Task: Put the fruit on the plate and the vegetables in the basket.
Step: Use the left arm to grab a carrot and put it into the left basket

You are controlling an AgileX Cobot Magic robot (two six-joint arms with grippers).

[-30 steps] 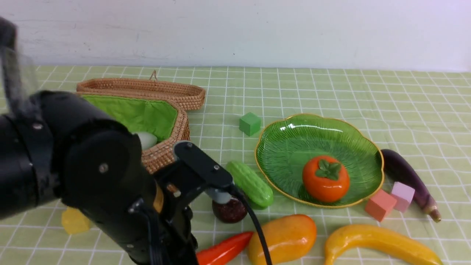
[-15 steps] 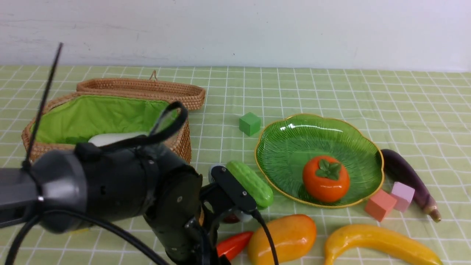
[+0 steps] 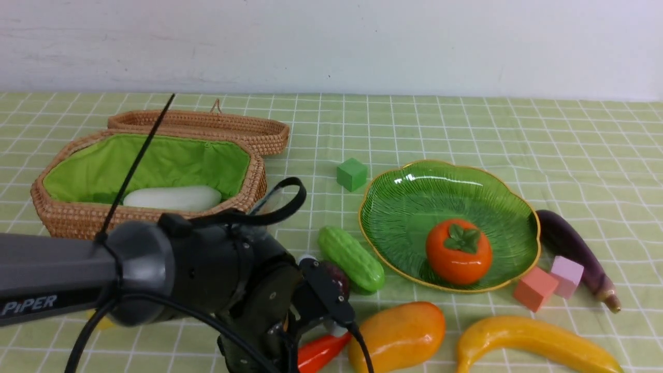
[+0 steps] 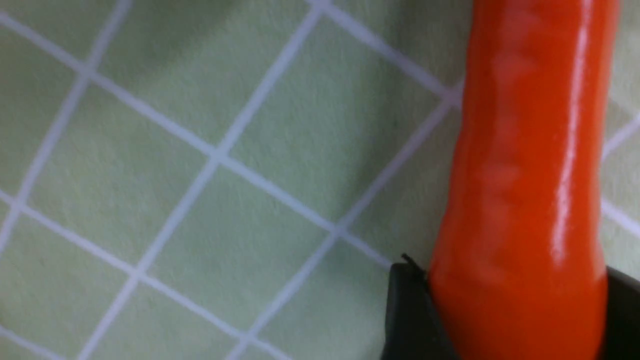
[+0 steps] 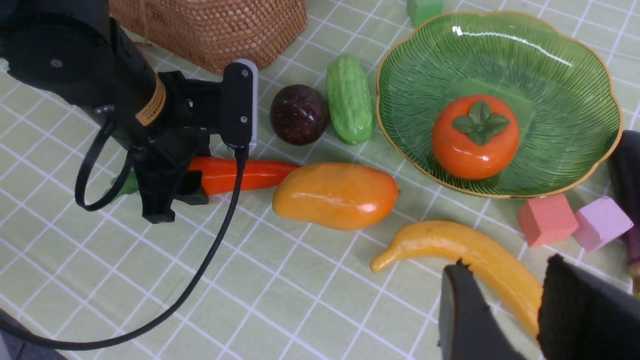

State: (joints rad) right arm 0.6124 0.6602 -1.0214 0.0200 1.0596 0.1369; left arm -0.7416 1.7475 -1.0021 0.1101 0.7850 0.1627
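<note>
**Pepper** [image 4: 525, 150]: lower centre of the front view, lying on the cloth. We see the left gripper [image 4: 512, 300] clasping it toward the stalk end, a finger [image 4: 407, 315] against each flank. We judge this a grip for lifting it to the basket [image 3: 77, 220], upper left, where the radish [image 3: 173, 198] lies.

**Right gripper** [image 5: 507, 265]: spread and holding nothing, above the banana [image 5: 450, 247], lower right.

**Clearances:** the mango [image 5: 335, 195] sits just beside the pepper's tip and the purple ball [image 5: 298, 114] is near. We judge straight up the freest exit.

**Plate** [image 3: 393, 207]: centre right, holds one orange fruit [image 3: 458, 251].
</note>
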